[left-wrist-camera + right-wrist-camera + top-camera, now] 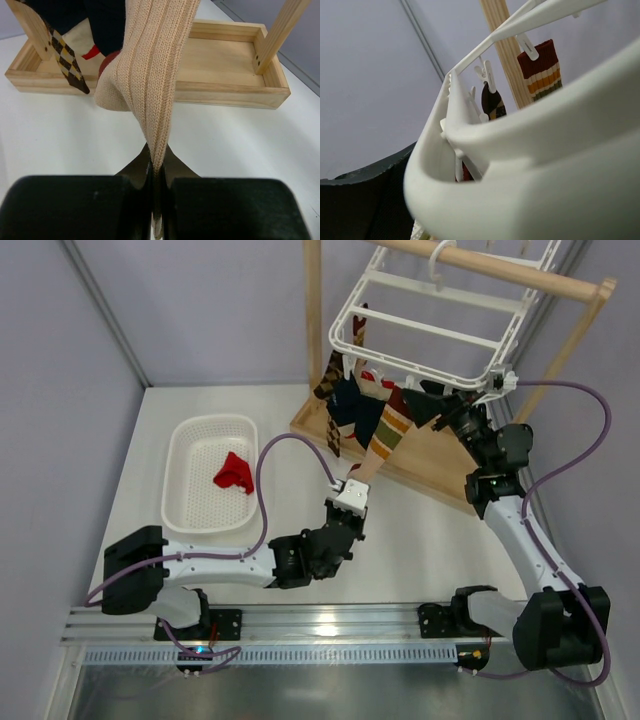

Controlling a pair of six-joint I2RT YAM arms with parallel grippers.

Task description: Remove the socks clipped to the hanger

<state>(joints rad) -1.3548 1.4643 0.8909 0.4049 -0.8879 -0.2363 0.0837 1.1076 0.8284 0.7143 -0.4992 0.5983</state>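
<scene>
1. The hanger (432, 328) hangs tilted from the top rail of the wooden stand (435, 462), with its lower rim toward the stand's base tray.
2. The socks (352, 405) are clipped in a cluster along that lower rim and dangle over the left half of the stand's base tray. An argyle sock (67, 56) is nearest the stand's left post, with navy ones beside it.
3. A cream sock (150, 70) with striped cuff is clipped to the hanger and stretches down past the near edge of the stand's base.
4. The left gripper (157, 172) sits just in front of the stand's base, jaws pinched tight on the toe end of the cream sock.
5. The right gripper (434, 404) is above the right half of the stand's base, at the hanger's lower rim. Its jaws stand wide apart; contact with the rim cannot be confirmed.
6. A white basket (172, 485) lies left of the stand, apart from it, with one red sock (234, 474) inside.
</scene>
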